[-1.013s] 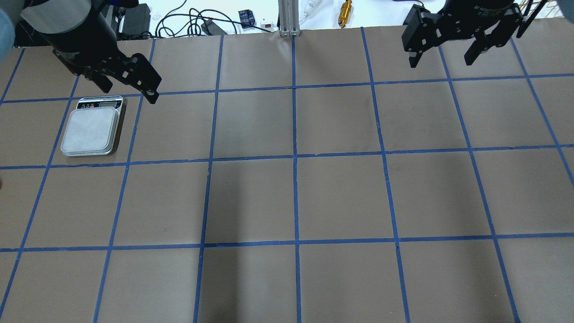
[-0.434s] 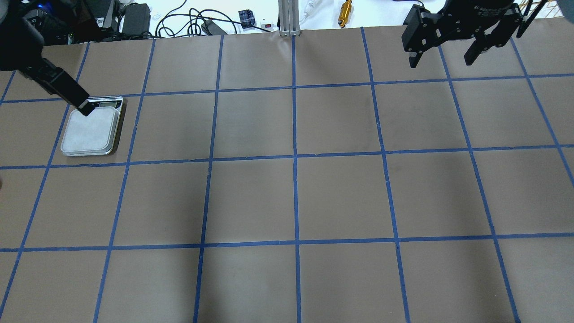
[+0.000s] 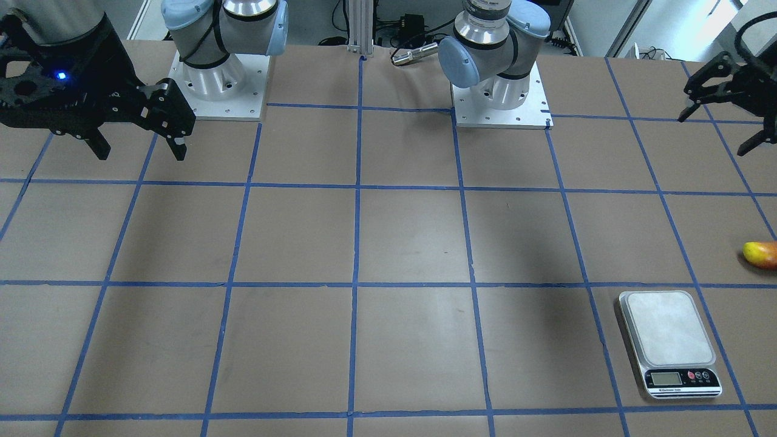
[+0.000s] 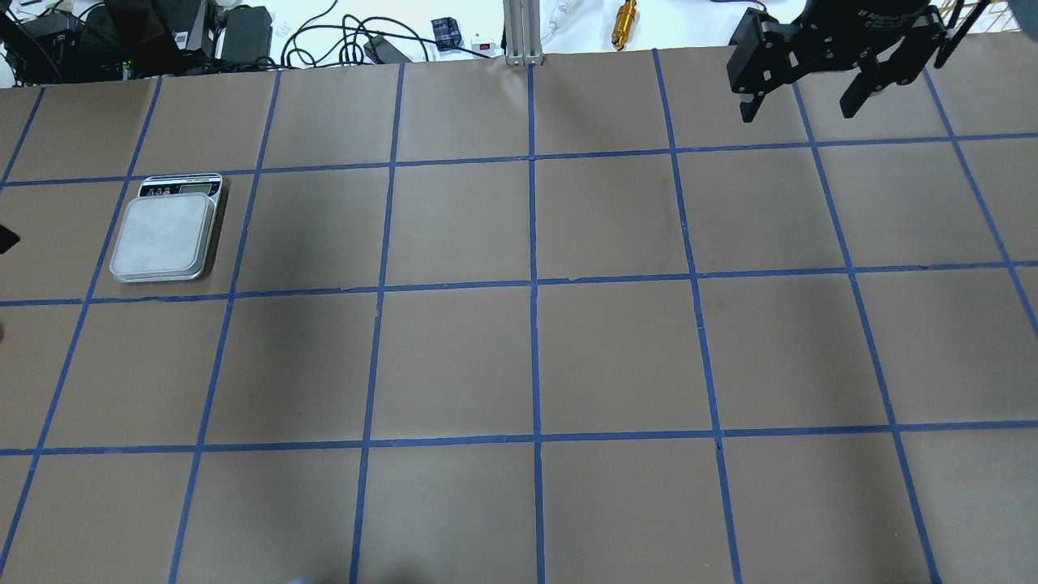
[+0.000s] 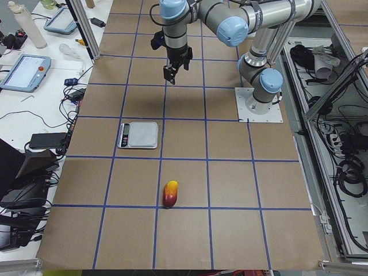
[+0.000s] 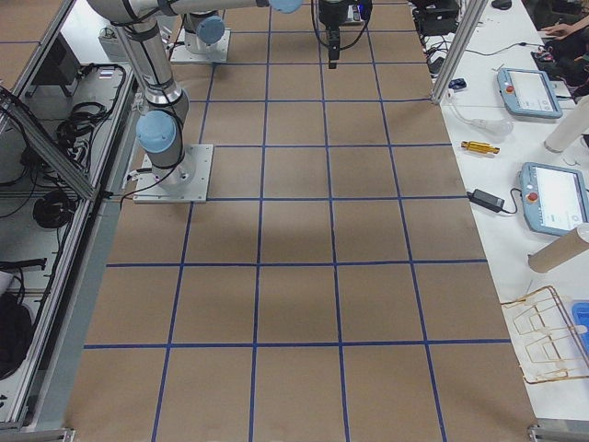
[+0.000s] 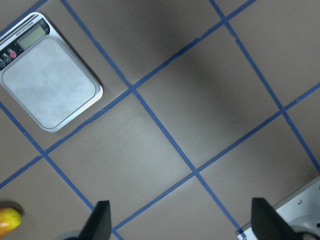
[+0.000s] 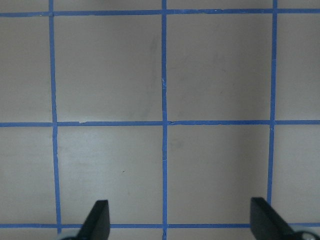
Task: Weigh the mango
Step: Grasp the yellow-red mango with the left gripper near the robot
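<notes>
Mango: lies on table, near scale but apart, off its robot-side left corner.
Left tool: hangs above table, robot side of scale, fingers spread, gripping nothing.
Right tool: hovers well apart from scale, toward opposite table end, fingers spread.

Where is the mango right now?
The mango lies on the table on the robot's left side, at the front-facing view's right edge, apart from the scale and slightly nearer the robot.

Left claw and right claw aloft, jaws wide apart.
</notes>
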